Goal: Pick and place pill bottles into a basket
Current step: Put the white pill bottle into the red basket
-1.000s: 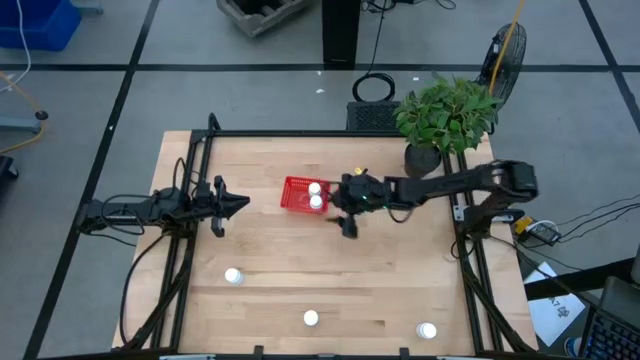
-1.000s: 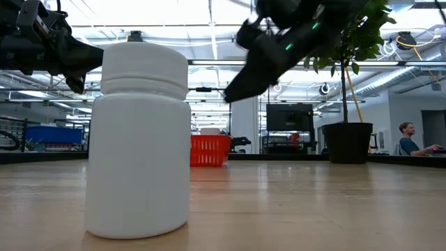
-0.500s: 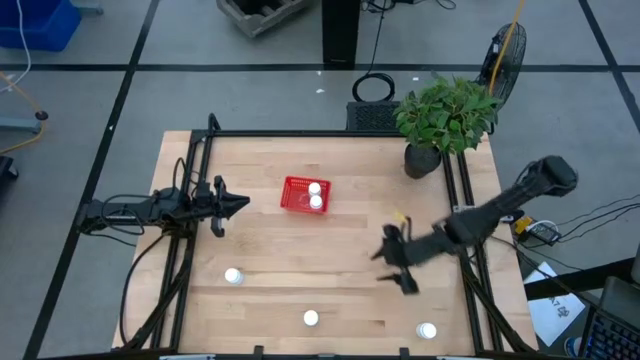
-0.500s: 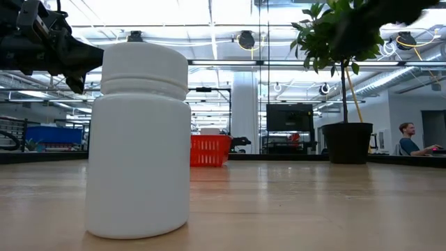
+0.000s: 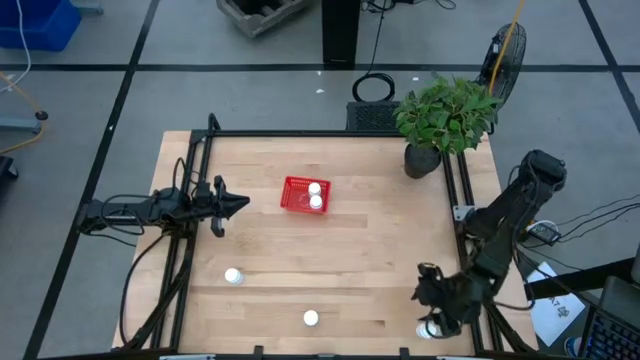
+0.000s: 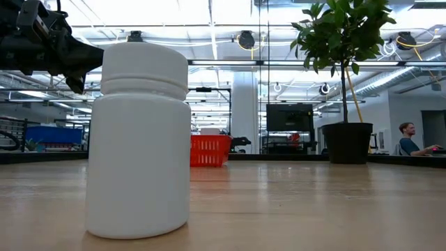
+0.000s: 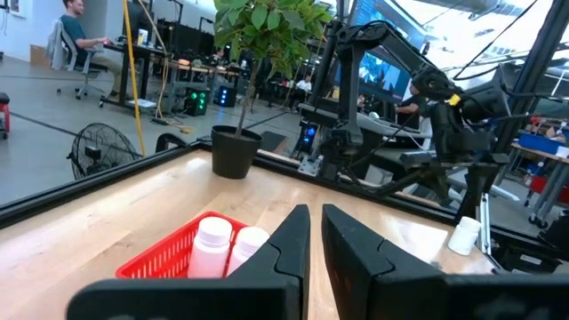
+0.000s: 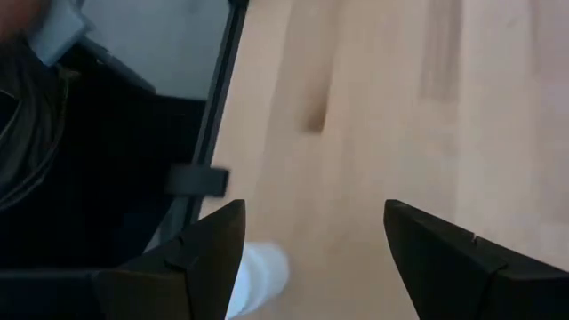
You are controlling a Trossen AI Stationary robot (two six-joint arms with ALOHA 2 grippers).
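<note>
The red mesh basket [image 5: 296, 195] stands on the table's far middle with two white pill bottles [image 5: 316, 194] upright in it; it also shows in the left wrist view [image 7: 169, 260]. Three more bottles stand on the table near the front edge: left [image 5: 233, 276], middle [image 5: 311, 318] and right corner [image 5: 428, 329]. My right gripper [image 5: 436, 312] is open over the right-corner bottle [image 8: 260, 274], which shows between its spread fingers and below them. My left gripper [image 5: 240, 203] is shut and empty, left of the basket.
A potted plant [image 5: 440, 120] stands at the table's far right corner. Black frame rails [image 5: 465, 250] run along the left and right sides. In the low view the middle bottle [image 6: 139, 139] stands close to the camera. A person sits in the room beyond [image 6: 408, 138].
My right gripper has swung away from the basket toward the table's near right corner and come down over the bottle there. The two bottles stay in the basket.
</note>
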